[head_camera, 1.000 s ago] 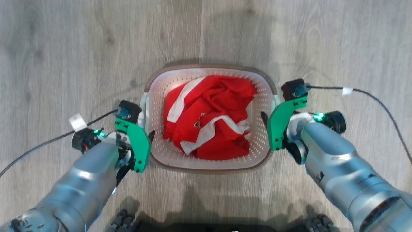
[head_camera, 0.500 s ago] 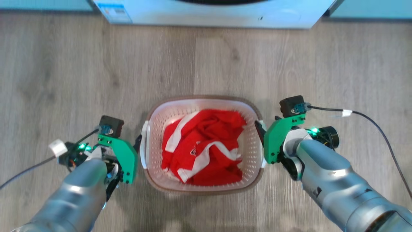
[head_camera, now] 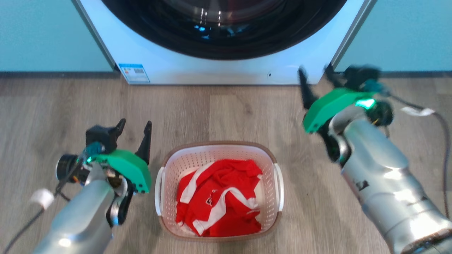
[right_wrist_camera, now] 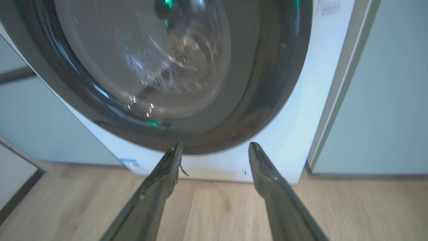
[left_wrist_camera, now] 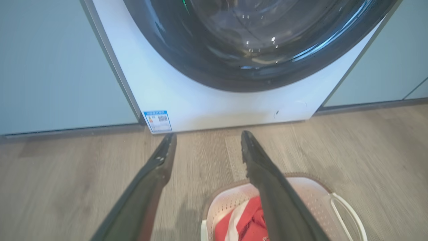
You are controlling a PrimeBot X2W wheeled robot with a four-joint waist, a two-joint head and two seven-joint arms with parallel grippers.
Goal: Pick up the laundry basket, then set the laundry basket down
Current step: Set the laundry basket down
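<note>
The laundry basket (head_camera: pixel 166 165) stands on the wood floor, white and perforated with a brown rim, red and white clothes (head_camera: pixel 219 197) lying in it. Its far end also shows in the left wrist view, the basket (left_wrist_camera: pixel 311 194) behind one finger. My left gripper (head_camera: pixel 134 132) is open, lifted to the left of the basket and apart from its left handle (head_camera: pixel 158 190). My right gripper (head_camera: pixel 316 83) is open too, raised well above and to the right of the basket, its blurred fingers pointing at the washing machine. Neither gripper holds anything.
A white front-loading washing machine (head_camera: pixel 219 70) with a dark round door (right_wrist_camera: pixel 150 67) stands just beyond the basket, between pale blue cabinet fronts (head_camera: pixel 46 35). Black cables (head_camera: pixel 441 130) trail from both wrists.
Both grippers have let go of the basket's handles and risen away, the right one farthest. The head camera has tilted up, bringing the washing machine into view.
</note>
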